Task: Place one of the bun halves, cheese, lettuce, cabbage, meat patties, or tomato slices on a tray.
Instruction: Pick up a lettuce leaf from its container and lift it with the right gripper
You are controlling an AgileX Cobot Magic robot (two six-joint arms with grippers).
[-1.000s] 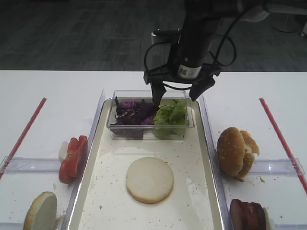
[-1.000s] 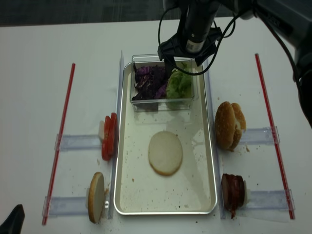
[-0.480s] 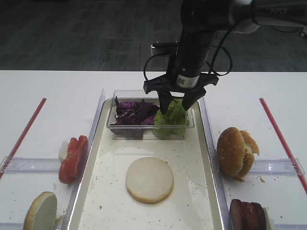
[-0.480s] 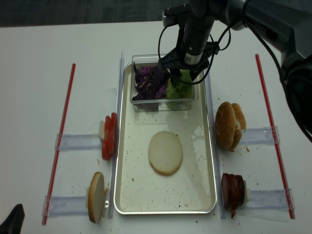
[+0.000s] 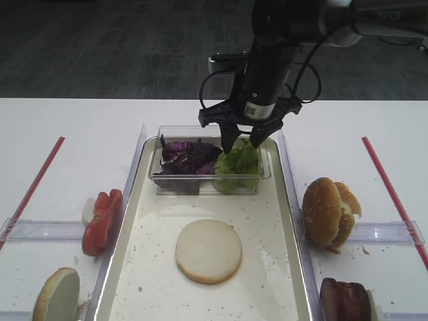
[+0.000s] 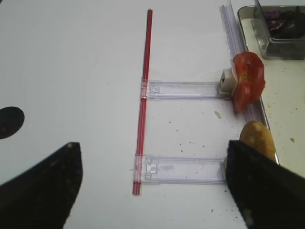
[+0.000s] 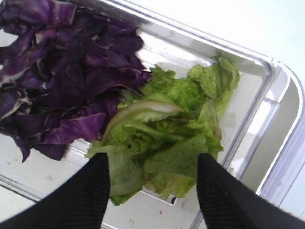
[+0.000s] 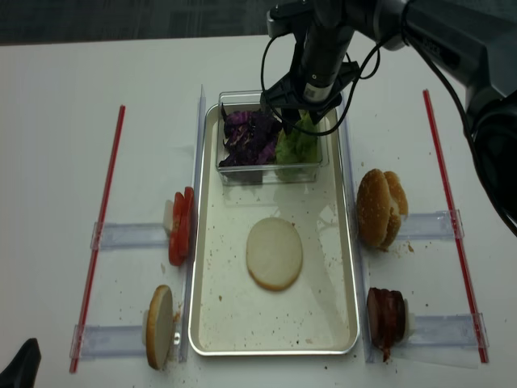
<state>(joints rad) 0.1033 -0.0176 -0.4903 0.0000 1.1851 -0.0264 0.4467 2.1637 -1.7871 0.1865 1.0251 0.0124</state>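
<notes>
The right gripper (image 5: 241,142) hangs over the clear plastic tub (image 5: 157,178) at the 12 o'clock end of the tray (image 5: 131,235), its two dark fingers (image 7: 86,200) set either side of the lettuce (image 5: 237,162). In the right wrist view the leaf pile sits between the fingertips, which press on its lower edge, but whether any leaf is actually pinched cannot be told. The lettuce fills the 3 o'clock half of the tub and the cabbage (image 5: 185,158) the 9 o'clock half, the two heaps touching in the middle. A bun half (image 5: 208,251) lies cut face up near the centre of the tray. Off the tray at 9 o'clock the tomato slices (image 5: 102,221) stand on edge, with another bun half (image 5: 57,296) at about 7 o'clock. At 3 o'clock two more bun halves (image 5: 329,212) lean together, and the meat patties (image 5: 346,300) sit at about 5 o'clock. The left gripper (image 6: 152,188) shows clearly only in its own wrist view, fingers wide apart above the white table (image 6: 71,71), holding nothing, near a red strip (image 6: 144,95).
</notes>
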